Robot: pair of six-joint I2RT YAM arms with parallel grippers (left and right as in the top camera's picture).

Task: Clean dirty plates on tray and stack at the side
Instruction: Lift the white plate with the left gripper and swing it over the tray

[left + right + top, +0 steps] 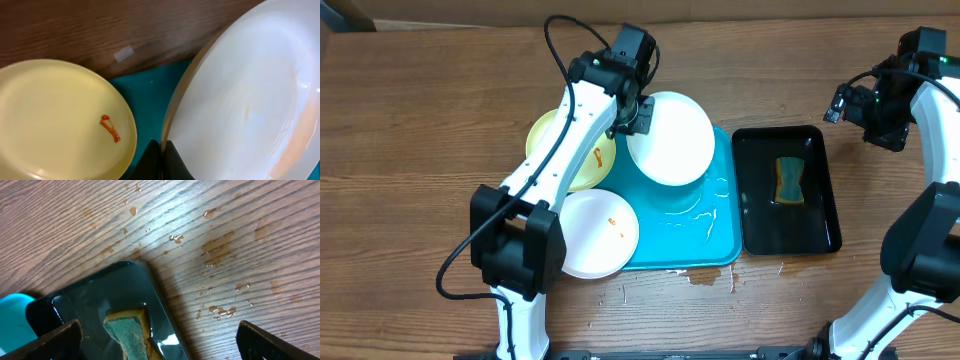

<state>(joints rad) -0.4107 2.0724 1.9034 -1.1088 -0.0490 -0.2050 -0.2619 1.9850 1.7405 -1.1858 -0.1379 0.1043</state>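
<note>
My left gripper (638, 118) is shut on the rim of a clean white plate (672, 138) and holds it tilted above the back of the cyan tray (720, 235); the pinch shows in the left wrist view (162, 160) on the plate (250, 100). A pale yellow-green plate (582, 165) with an orange smear lies at the tray's back left, also in the left wrist view (60, 115). A white plate (600, 232) with a small smear lies at the front left. My right gripper (872, 112) is open and empty, high at the back right.
A narrow black tray (820, 215) with water and a yellow-green sponge (790, 180) stands right of the cyan tray; it shows in the right wrist view (75, 310) with the sponge (127, 335). Water drops lie on the wood (220, 250). Foam streaks lie on the cyan tray (695, 212).
</note>
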